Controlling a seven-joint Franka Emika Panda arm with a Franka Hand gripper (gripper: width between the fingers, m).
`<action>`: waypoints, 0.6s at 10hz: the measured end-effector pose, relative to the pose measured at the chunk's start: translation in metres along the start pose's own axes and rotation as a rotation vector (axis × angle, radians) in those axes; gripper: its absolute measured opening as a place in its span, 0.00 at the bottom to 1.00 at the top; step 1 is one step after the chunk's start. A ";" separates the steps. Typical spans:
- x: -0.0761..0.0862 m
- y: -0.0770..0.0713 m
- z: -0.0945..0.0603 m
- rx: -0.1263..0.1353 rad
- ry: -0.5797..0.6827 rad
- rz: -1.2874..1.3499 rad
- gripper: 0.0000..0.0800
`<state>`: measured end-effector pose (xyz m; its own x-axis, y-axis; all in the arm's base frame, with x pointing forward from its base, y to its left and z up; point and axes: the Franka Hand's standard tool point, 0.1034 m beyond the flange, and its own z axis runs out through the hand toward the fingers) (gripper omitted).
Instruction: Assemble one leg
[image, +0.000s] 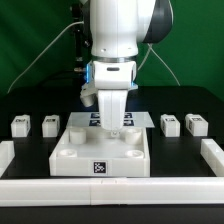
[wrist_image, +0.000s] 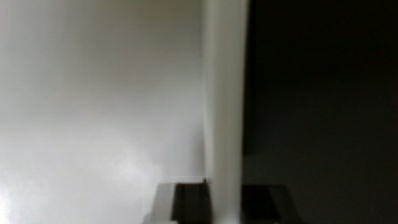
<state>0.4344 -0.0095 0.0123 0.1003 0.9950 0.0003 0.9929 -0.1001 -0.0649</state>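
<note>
We saw the gripper (image: 111, 124) hanging low over the back edge of the square tray part (image: 75, 158), just in front of the marker board (image: 142, 118). The fingers were nearly closed. None of the four legs was held. All lay on their sides on the black table (image: 30, 102): outer-left leg (image: 18, 124) and inner-left leg (image: 49, 123) on the exterior view's left, inner-right leg (image: 169, 124) and outer-right leg (image: 195, 124) on its right, all apart from the tray. In the wrist view we saw the tray's white wall between the fingertips.
</note>
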 end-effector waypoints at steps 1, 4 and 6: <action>0.000 0.000 0.000 0.000 0.000 0.000 0.08; 0.000 0.000 0.000 -0.001 0.000 0.000 0.08; 0.000 0.000 0.000 -0.001 0.000 0.000 0.08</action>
<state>0.4346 -0.0095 0.0124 0.1004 0.9949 0.0004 0.9929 -0.1002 -0.0639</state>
